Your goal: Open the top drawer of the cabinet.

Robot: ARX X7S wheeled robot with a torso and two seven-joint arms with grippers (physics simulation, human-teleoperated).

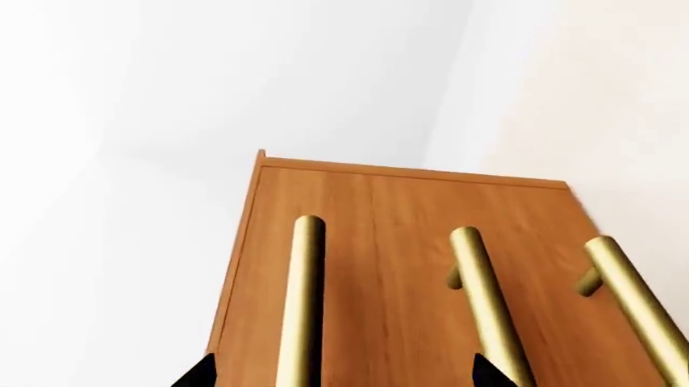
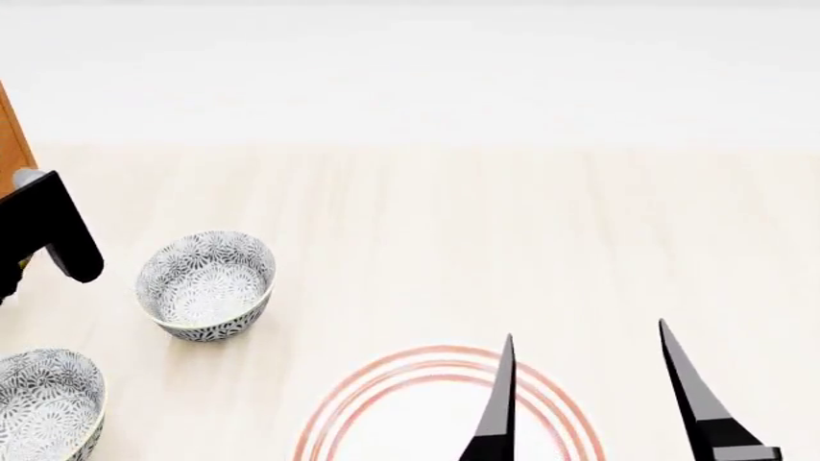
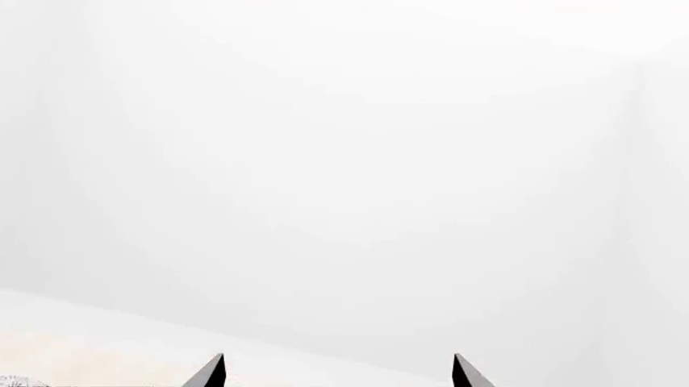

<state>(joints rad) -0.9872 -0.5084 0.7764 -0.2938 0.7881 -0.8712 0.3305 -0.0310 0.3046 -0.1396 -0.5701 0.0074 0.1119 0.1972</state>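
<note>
The cabinet [image 1: 398, 266] is reddish-brown wood and its front takes up the lower middle of the left wrist view; only a sliver of it [image 2: 11, 134] shows at the head view's far left edge. Three brass bars show on that front, and I see no drawer seams, so I cannot tell which bar belongs to the top drawer. My left gripper [image 1: 344, 375] is open right at the front, with one brass bar [image 1: 303, 306] between its fingertips, untouched. A second bar [image 1: 485, 306] runs by the other fingertip. My right gripper [image 2: 590, 394] is open and empty.
Two patterned bowls [image 2: 205, 283] [image 2: 45, 403] stand on the pale wooden table near the left arm. A white plate with red rings [image 2: 443, 403] lies under the right gripper. The right wrist view shows only white wall and a strip of table.
</note>
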